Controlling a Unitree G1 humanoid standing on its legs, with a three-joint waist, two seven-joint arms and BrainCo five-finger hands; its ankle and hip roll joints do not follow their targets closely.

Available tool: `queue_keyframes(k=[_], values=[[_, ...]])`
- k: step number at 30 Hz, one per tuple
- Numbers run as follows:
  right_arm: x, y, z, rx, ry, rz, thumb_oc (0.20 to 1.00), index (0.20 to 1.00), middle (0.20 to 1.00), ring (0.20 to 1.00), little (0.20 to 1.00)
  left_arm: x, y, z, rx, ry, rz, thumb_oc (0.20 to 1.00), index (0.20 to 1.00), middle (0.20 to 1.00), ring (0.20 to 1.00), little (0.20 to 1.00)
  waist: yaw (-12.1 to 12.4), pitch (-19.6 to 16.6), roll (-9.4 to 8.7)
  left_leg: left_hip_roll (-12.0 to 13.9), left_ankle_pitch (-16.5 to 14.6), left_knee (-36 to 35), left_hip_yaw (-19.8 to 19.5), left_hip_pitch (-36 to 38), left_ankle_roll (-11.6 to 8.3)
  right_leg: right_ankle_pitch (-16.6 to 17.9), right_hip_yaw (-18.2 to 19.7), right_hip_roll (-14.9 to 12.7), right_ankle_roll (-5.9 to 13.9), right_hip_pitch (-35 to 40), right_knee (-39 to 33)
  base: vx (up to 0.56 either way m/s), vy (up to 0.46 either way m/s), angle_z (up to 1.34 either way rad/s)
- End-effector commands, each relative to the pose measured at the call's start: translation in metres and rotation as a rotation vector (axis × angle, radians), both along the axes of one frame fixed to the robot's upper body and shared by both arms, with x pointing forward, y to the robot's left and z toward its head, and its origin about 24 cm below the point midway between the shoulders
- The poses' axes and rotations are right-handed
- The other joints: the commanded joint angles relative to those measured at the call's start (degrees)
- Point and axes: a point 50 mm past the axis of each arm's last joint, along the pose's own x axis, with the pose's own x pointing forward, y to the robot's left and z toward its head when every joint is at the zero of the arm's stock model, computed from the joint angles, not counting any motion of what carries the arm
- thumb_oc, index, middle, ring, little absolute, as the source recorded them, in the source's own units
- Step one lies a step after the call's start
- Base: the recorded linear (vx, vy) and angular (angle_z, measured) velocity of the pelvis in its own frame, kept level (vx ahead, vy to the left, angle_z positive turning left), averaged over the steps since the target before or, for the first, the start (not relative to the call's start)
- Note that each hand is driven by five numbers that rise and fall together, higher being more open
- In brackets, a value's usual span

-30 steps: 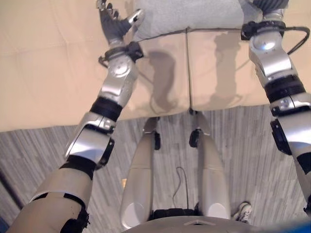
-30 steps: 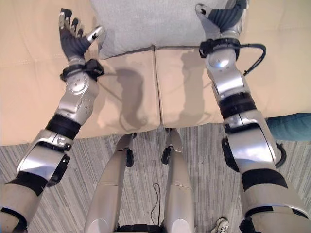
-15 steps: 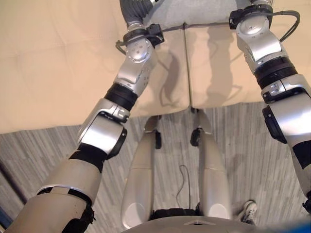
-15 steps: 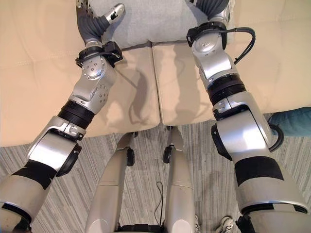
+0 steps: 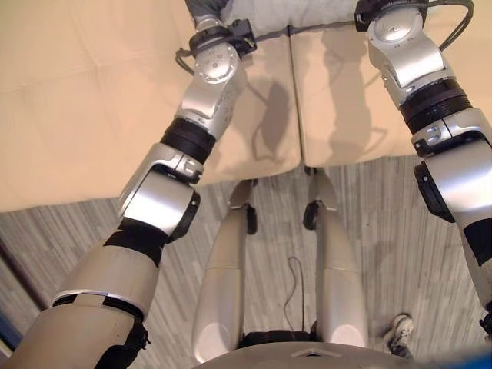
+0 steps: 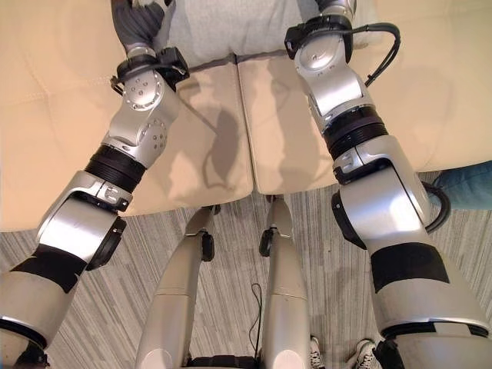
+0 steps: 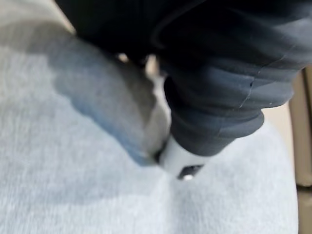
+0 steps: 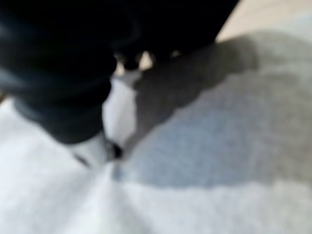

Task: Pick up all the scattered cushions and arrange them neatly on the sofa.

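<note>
Our left hand [image 7: 195, 131] has its thumb pressed into the grey cushion [image 7: 73, 185], the cloth dimpling round the tip, but the dark cover hides the other fingers, so we cannot tell whether they are curled round the fabric or only pushing on it. The same holds for our right hand [image 8: 105, 131]: the thumb digs into pale cushion cloth and the rest is lost under the cover. From the head views, the left hand [image 6: 138, 27] sits at one end of the cushion [image 6: 231, 27] and the right wrist goes up to the other end, so the cushion lies between the two hands, its long axis running from one to the other, and both hands are about equally near it. It rests on the beige sofa [image 6: 54, 115], straddling the seam between the two seat pads on the far side of our fingers. We judge the next move turns on keeping both ends level. The cushion's far edge and the sofa back are cut off.
</note>
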Motion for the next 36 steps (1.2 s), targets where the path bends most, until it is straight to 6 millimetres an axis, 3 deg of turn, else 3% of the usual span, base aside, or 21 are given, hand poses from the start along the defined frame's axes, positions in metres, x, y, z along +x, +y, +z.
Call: queue_keyframes(k=[1, 4, 9, 11, 21, 29, 36], values=[[-0.021, 0.085, 0.006, -0.141, -0.107, 0.279, 0.200, 0.200, 0.200, 0.200, 0.200, -0.028, -0.030, 0.047, -0.001, -0.221, -0.111, 0.200, 0.200, 0.200, 0.200, 0.200, -0.9, 0.9, 2.96, -1.3, -0.4, -1.5, -7.4, -2.1, -3.10, -6.2, -0.6, -3.2, 8.18, 0.5, 3.3, 0.00, 0.000, 0.00], [-0.029, 0.089, 0.012, -0.127, -0.167, 0.301, 0.200, 0.200, 0.200, 0.200, 0.200, -0.035, -0.028, 0.056, -0.005, -0.277, -0.092, 0.200, 0.200, 0.200, 0.200, 0.200, -0.9, 0.9, 2.87, -1.3, -0.6, -1.2, -7.5, -2.1, -3.08, -6.4, -0.6, -3.2, 8.15, 0.4, 3.7, 0.00, 0.000, 0.00], [-0.057, 0.098, 0.030, -0.115, -0.369, 0.353, 0.200, 0.200, 0.200, 0.200, 0.200, -0.073, -0.027, 0.083, -0.036, -0.515, -0.078, 0.200, 0.200, 0.200, 0.200, 0.200, -0.9, 0.5, 2.61, -1.5, -1.2, 0.2, -7.6, -2.8, -2.89, -6.8, -0.4, -3.2, 8.38, -0.5, 5.2, -0.01, 0.004, 0.00], [-0.069, 0.100, 0.036, -0.114, -0.444, 0.378, 0.200, 0.200, 0.200, 0.200, 0.200, -0.085, -0.028, 0.089, -0.023, -0.587, -0.064, 0.200, 0.200, 0.200, 0.200, 0.200, -1.2, 0.5, 2.42, -1.5, 0.0, 0.8, -7.1, -4.0, -2.61, -5.6, -0.8, -3.6, 8.01, -1.6, 5.6, -0.06, 0.012, 0.04], [-0.123, 0.100, 0.057, -0.072, -0.780, 0.445, 0.200, 0.200, 0.200, 0.200, 0.200, -0.122, -0.035, 0.095, -0.034, -0.785, -0.025, 0.200, 0.200, 0.200, 0.200, 0.200, -0.9, -1.8, 2.37, -1.7, -0.6, 2.3, -7.0, -6.6, -2.65, -6.0, -0.7, -3.8, 8.40, -4.4, 7.8, 0.00, 0.016, 0.02], [-0.149, 0.105, 0.067, -0.104, -0.934, 0.442, 0.200, 0.200, 0.200, 0.200, 0.200, -0.129, -0.037, 0.095, -0.045, -0.839, 0.003, 0.200, 0.200, 0.200, 0.200, 0.200, -0.3, -3.8, 1.97, -1.8, -1.2, 3.4, -7.2, -7.5, -2.45, -6.2, -0.8, -4.2, 8.75, -5.2, 8.7, 0.00, 0.000, 0.00], [-0.137, 0.119, 0.071, -0.109, -0.860, 0.436, 0.200, 0.200, 0.200, 0.200, 0.200, -0.116, -0.044, 0.098, -0.061, -0.769, -0.027, 0.200, 0.200, 0.200, 0.200, 0.200, 0.2, -4.9, 1.70, -1.9, -0.9, 2.6, -7.3, -6.8, -2.53, -6.0, -1.0, -4.6, 8.83, -4.4, 8.0, 0.01, 0.008, 0.03]])
